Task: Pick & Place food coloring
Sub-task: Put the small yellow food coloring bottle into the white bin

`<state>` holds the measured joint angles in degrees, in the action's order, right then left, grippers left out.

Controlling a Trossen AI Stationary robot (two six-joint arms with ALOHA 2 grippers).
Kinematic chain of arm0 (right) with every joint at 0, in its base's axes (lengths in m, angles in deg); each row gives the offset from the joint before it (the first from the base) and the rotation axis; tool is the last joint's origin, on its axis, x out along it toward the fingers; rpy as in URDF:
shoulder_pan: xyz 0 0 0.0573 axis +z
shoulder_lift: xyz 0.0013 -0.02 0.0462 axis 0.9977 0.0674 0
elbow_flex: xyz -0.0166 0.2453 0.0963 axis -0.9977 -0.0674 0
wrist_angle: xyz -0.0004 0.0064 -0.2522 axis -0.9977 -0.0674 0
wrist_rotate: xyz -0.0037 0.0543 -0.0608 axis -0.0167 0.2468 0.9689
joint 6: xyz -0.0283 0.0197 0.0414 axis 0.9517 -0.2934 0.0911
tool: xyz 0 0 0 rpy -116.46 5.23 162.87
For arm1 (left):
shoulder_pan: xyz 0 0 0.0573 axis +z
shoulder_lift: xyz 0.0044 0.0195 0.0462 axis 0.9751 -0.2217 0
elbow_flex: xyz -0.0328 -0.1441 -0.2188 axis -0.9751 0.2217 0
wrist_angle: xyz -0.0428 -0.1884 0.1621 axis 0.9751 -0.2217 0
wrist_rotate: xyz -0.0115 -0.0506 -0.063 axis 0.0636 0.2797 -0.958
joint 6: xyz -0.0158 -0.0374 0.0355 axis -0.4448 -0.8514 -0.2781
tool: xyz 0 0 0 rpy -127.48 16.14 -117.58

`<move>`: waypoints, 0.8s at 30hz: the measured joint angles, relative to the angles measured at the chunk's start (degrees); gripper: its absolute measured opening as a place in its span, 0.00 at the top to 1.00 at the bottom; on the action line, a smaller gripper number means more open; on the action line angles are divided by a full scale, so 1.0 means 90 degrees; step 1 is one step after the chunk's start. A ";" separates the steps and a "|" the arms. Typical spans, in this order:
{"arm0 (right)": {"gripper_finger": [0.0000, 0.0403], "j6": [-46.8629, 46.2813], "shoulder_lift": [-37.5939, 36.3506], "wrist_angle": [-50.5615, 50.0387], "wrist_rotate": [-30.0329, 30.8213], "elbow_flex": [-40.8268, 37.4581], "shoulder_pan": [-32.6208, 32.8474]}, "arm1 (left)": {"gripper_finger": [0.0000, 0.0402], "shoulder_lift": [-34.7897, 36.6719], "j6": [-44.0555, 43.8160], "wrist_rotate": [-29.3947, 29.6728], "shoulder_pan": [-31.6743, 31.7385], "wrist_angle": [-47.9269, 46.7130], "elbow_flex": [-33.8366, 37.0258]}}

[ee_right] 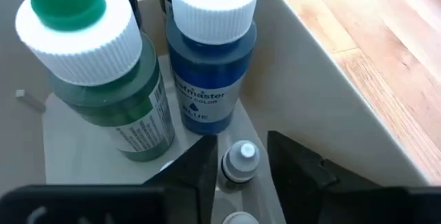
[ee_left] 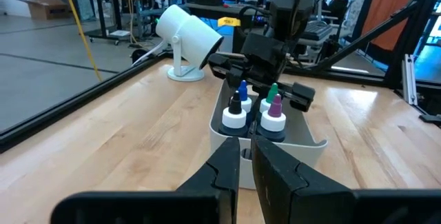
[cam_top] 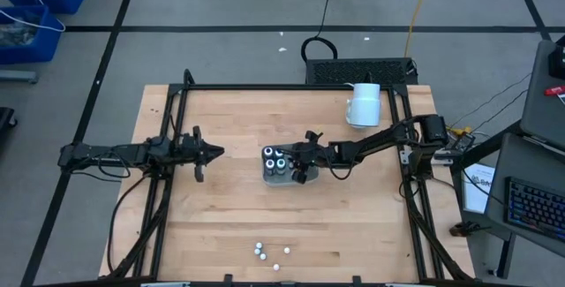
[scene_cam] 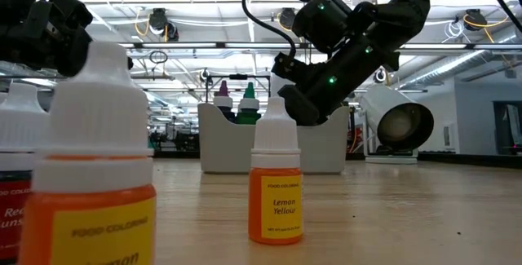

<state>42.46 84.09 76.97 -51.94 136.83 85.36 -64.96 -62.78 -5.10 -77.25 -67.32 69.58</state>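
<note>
The pale grey tray (cam_top: pixel 288 179) sits mid-table and holds four dark jars (cam_top: pixel 275 159) with white tops; green (ee_right: pixel 103 86) and blue (ee_right: pixel 210 65) stand closest in the right wrist view. My right gripper (ee_right: pixel 241 167) reaches down into the tray's right part beside them, opening around a tiny white-capped bottle (ee_right: pixel 242 156). In the low view the tray wall (scene_cam: pixel 269 147) hides its fingertips. Several tiny bottles (cam_top: pixel 272 253) stand upright near the table's near edge, one labelled Lemon Yellow (scene_cam: pixel 276 192). My left gripper (cam_top: pixel 210 153) hovers left of the tray, shut and empty. My right gripper is opening, with the tiny bottle between its two fingers (ee_right: pixel 201 172). The fingers come from above, slanting from the table's right. The bottle is upright inside the tray; whether its base rests on the tray floor is hidden.
A large white mug-like cylinder (cam_top: pixel 364 104) lies toward the far right of the table, also in the left wrist view (ee_left: pixel 187 36). Dark frame rails (cam_top: pixel 168 190) run along the table's left and right sides. Bare wood lies between the tray and the near bottles.
</note>
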 joint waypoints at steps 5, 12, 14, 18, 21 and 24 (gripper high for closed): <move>0.70 0.0219 -0.0071 -0.0023 0.0002 -0.0002 0.0000 | 0.88 -0.0001 0.0095 0.0000 0.0000 0.0000 0.0000; 0.72 0.0746 -0.1118 -0.0553 0.0015 -0.0012 0.0061 | 0.88 0.0000 0.0148 0.0000 0.0002 0.0000 0.0000; 0.72 0.0771 -0.1628 -0.0998 0.0008 -0.0012 0.0140 | 0.88 -0.0002 0.0148 -0.0002 0.0002 0.0000 0.0000; 0.72 0.0858 -0.2668 -0.1042 0.0009 -0.0413 0.0443 | 0.88 0.0000 0.0109 -0.0005 0.0002 -0.0002 0.0000; 0.77 0.1159 -0.3395 0.0203 -0.0016 -0.1451 0.0830 | 0.88 0.0000 0.0107 -0.0007 0.0002 -0.0024 -0.0005; 0.86 0.1149 -0.4111 0.1419 -0.0034 -0.2631 0.1040 | 0.88 0.0000 0.0107 -0.0012 0.0002 -0.0044 -0.0005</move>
<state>52.81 47.08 89.74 -52.25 113.15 94.72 -64.96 -61.82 -5.21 -77.22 -67.71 69.54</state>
